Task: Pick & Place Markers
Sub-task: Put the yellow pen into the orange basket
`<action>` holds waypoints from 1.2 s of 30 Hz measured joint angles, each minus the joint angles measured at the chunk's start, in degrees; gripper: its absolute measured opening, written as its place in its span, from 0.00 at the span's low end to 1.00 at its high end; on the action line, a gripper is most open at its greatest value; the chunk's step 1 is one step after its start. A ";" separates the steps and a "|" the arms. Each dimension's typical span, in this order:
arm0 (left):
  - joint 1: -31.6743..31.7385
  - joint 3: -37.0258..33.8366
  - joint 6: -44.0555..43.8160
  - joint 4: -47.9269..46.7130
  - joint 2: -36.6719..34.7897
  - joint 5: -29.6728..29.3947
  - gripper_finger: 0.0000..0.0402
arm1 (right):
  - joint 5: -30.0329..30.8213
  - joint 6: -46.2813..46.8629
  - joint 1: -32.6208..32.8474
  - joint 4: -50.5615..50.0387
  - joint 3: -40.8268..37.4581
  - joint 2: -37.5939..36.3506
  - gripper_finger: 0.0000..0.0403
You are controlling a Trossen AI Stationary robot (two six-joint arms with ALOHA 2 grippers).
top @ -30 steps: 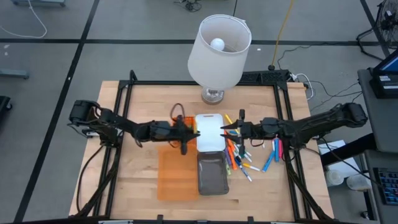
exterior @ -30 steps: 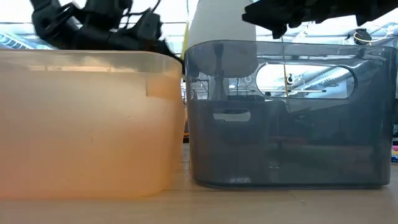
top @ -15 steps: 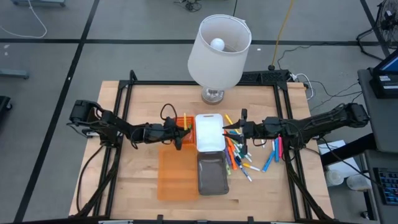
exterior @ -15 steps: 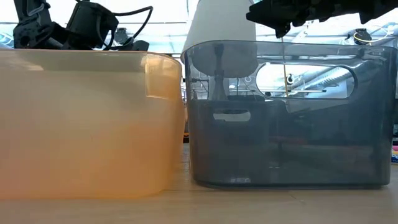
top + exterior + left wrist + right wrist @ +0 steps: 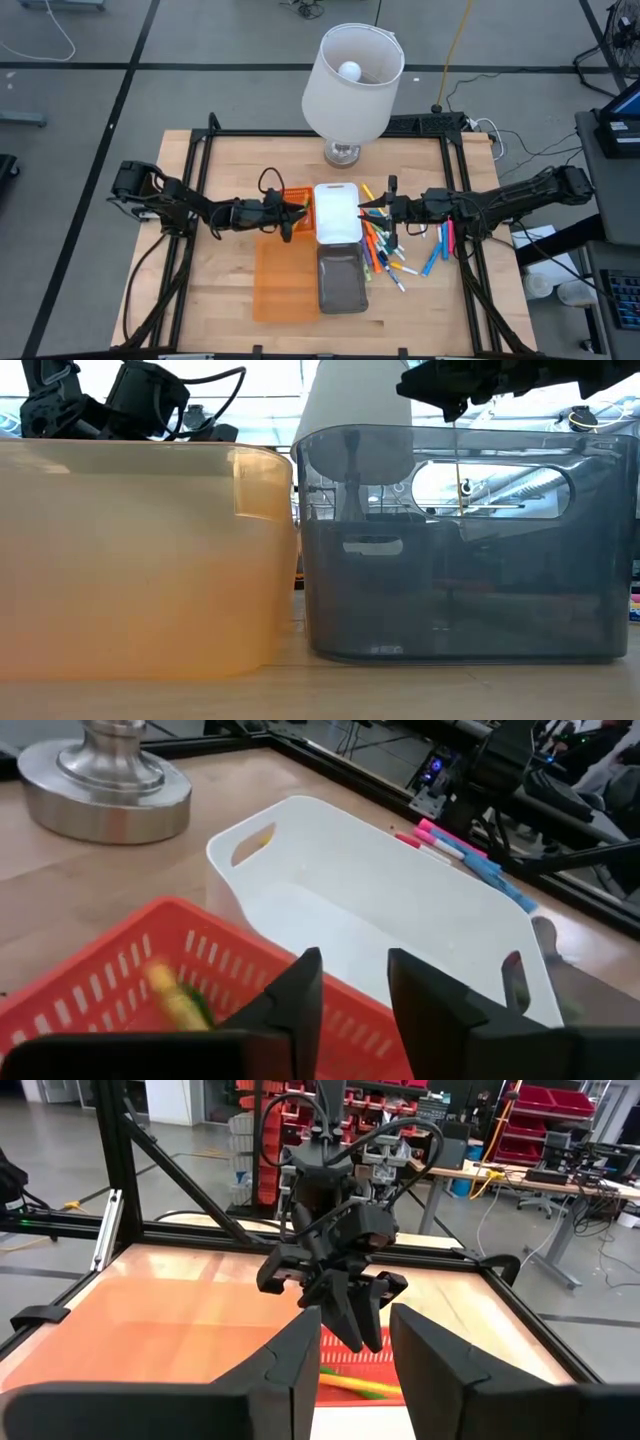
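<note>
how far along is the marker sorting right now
Early. Done: a yellow marker lies in the red basket. In hand: nothing; the left claw stands open over that basket, the right claw open beside the white tray. Left: the marker pile on the table.

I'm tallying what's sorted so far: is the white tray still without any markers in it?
Yes, in the left wrist view the white tray shows only bare floor, while markers lie on the table beyond it.
</note>
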 joint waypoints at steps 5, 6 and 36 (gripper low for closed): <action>0.00 0.00 3.34 1.24 -0.58 0.07 0.30 | 0.01 0.00 0.00 -0.31 0.00 -0.01 0.27; 0.00 0.00 4.14 1.90 -0.57 0.17 0.30 | 0.03 0.00 0.00 -0.64 0.00 -0.01 0.27; -0.50 0.02 19.58 -0.10 -19.96 0.43 0.29 | 4.86 23.15 -17.59 -30.78 0.04 20.19 0.64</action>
